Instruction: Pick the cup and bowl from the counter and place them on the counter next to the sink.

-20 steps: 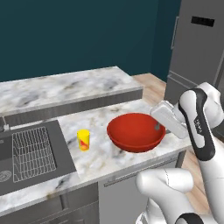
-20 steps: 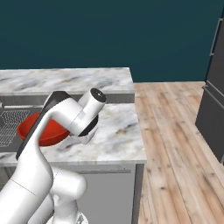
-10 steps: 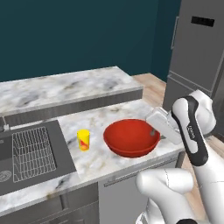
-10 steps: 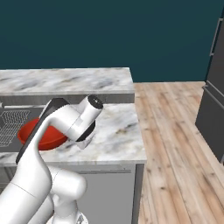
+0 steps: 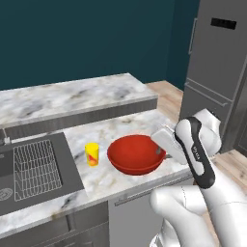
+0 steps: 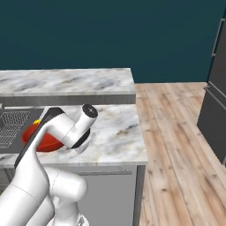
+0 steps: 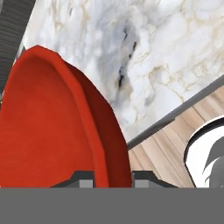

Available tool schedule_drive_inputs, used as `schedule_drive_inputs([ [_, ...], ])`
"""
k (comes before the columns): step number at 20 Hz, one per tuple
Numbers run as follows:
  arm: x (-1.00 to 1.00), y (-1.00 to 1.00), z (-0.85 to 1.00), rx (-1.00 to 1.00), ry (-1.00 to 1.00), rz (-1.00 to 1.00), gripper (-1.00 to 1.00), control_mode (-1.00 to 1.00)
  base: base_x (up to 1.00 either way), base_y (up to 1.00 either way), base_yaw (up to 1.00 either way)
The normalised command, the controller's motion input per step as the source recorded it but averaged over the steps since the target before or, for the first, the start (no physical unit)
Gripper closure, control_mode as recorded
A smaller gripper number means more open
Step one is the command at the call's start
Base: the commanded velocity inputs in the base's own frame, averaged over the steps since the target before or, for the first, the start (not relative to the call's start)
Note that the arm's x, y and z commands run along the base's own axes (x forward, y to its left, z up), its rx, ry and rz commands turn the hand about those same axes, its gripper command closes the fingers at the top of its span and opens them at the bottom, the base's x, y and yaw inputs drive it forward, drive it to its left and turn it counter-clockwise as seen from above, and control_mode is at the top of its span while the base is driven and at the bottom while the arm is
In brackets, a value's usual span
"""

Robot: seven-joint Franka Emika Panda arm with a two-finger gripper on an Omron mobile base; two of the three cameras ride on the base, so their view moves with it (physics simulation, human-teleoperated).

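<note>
Red bowl sits near the middle of the marble counter in our left base view, w/ our gripper at its 3 o'clock edge. Fingers are pinching the bowl's rim: in the hand view the red rim runs down betw. the two dark finger tips, one on each side. We can't tell from the base views if the bowl is lifted or touching the counter. Little yellow cup w/ red marks stands upright at the bowl's 9 o'clock, just beside it but apart. Dark sink w/ its wire rack is at the cup's 9 o'clock, near it. In the right base view our white arm covers most of the bowl; a red piece shows at the arm's 9 o'clock, and the sink rack is past that. Wood floor lies at 3 o'clock of the counter, and a tall grey fridge stands at about 1 o'clock from the bowl in the left base view.
</note>
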Motion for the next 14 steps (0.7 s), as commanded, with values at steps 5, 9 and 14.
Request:
schedule_drive_inputs([
  [5, 0.06, 0.09, -0.32, -0.01, 0.01, -0.06, 1.0, -1.0, 0.0, 0.0, 0.0],
  [9, 0.0, 0.01, -0.28, 0.0, 0.0, -0.05, 1.0, -1.0, 0.0, 0.0, 0.0],
  [14, 0.0, 0.0, -0.2, 0.0, 0.0, -0.04, 1.0, -1.0, 0.0, 0.0, 0.0],
])
